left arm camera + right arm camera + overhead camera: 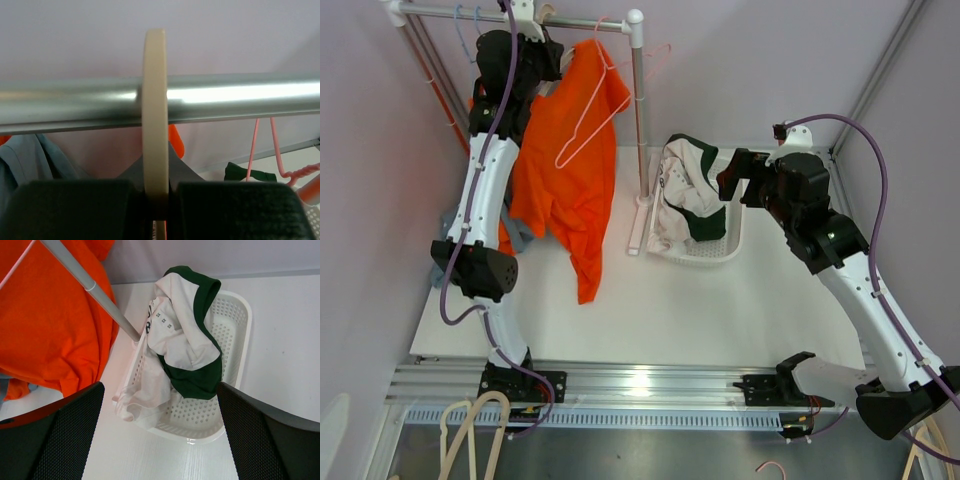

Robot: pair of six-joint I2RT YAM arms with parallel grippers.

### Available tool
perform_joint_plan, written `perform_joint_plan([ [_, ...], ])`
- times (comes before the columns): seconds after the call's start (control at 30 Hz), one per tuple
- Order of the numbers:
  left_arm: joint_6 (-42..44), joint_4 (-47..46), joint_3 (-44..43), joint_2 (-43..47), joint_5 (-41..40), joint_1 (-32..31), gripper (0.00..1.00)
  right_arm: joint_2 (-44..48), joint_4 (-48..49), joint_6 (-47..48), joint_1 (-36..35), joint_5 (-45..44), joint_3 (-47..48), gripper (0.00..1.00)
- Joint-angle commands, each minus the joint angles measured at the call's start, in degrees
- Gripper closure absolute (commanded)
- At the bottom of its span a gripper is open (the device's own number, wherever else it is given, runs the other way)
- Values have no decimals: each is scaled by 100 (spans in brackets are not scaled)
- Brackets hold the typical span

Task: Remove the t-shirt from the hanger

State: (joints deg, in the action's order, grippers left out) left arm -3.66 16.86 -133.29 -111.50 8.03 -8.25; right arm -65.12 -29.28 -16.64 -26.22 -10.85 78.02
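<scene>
An orange t-shirt hangs from the rack's metal rail at the back left, its hem trailing down toward the table. Up at that rail, my left gripper is shut on the cream hook of the hanger, which loops over the rail; the black pads press it from both sides. Most of the rest of the hanger is hidden under the shirt. My right gripper hovers open over the white basket, holding nothing, with the t-shirt to its left.
The basket at the back right holds a white and green garment. A bare pink wire hanger hangs in front of the shirt beside the rack's upright post. A blue-grey garment hangs behind the left arm.
</scene>
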Motion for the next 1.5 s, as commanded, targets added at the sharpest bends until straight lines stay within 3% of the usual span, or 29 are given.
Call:
perform_joint_plan([
  [0.0, -170, -271, -320, 23, 40, 43, 99, 79, 133, 91, -33, 4, 82, 1],
  [0.5, -12, -606, -601, 462, -750, -264, 99, 158, 106, 12, -33, 127, -14, 0],
  [0.67, 278, -762, 161, 1042, -1496, -528, 99, 210, 247, 135, -50, 355, -32, 0],
  [0.83, 787, -1316, 1235, 1771, -2823, -1037, 99, 237, 651, 266, -234, 811, 20, 1],
  [1.03, 489, -1317, 2235, 2528, -3964, -1257, 99, 219, 993, 547, -927, 1023, 3, 1],
  [1.1, 489, -1335, 2369, 2677, -4291, -1371, 99, 211, 1151, 767, -1191, 1198, -76, 0],
  [1.23, 708, -1238, 2334, 2625, -5730, -1723, 99, 228, 1520, 1154, -2016, 1436, -313, 0],
  [1.27, 822, -1342, 2334, 2599, -6665, -1802, 99, 237, 1635, 1216, -2158, 1532, -383, 1],
  [1.33, 1155, -1545, 2256, 2459, -7479, -2013, 99, 211, 1942, 1304, -2413, 1796, -550, 1],
  [1.47, 1157, -1212, 2299, 2475, -8062, -2268, 99, 79, 2513, 1287, -2915, 2174, -709, 1],
])
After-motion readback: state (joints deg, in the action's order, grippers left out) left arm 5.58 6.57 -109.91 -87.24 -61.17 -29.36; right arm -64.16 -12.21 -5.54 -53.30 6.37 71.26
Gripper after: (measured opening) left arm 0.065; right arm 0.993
